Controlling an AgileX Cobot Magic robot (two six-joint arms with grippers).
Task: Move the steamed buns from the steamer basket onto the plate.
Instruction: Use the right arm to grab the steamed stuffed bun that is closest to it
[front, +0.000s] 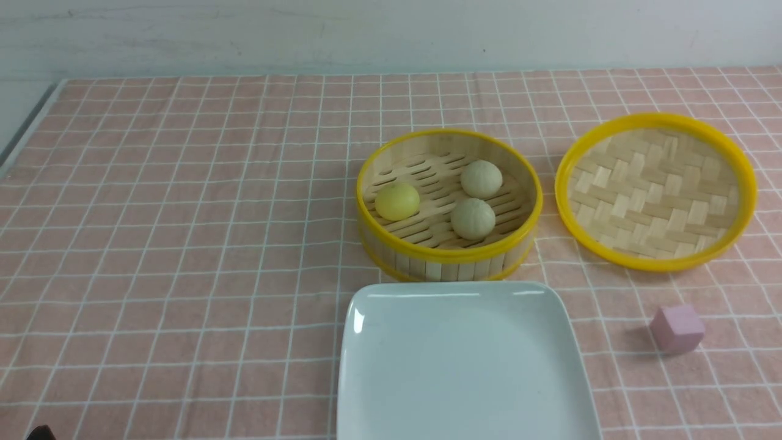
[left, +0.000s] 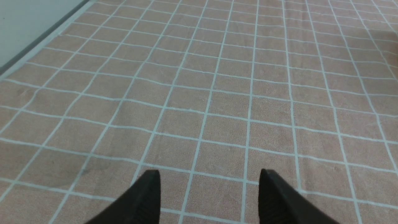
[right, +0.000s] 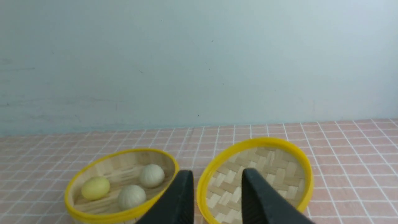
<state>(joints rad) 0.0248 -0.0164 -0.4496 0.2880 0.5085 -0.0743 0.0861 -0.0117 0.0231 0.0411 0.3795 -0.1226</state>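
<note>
The three steamed buns lie on the slotted floor of the steamer basket [front: 449, 264], apart from one another: the yellow bun [front: 397, 201] on the robot's left side, one pale bun [front: 481, 179] toward the far right and the other pale bun [front: 473, 219] nearer, toward the robot. The basket stands upright near the middle of the counter [front: 183, 244], which is covered by a pink cloth with a white grid. Just in front of it, on the robot's side, lies the glossy white plate [front: 458, 366], its far rim right by the basket's base; whether the two touch cannot be told. To the right of the basket, close beside it with a narrow strip of cloth between, lies the shallow yellow-rimmed lid [front: 657, 189], its woven inside facing up. A small pink cube [front: 677, 329] sits on the cloth to the right of the plate, nearer the robot than the lid. The left gripper [left: 209, 172] hangs over the cloth on the left part of the counter, well apart from the basket, its jaws spread wide. The right gripper [right: 217, 171] points toward the basket and the lid, its jaws parted with a clear gap, gripping neither.
</note>
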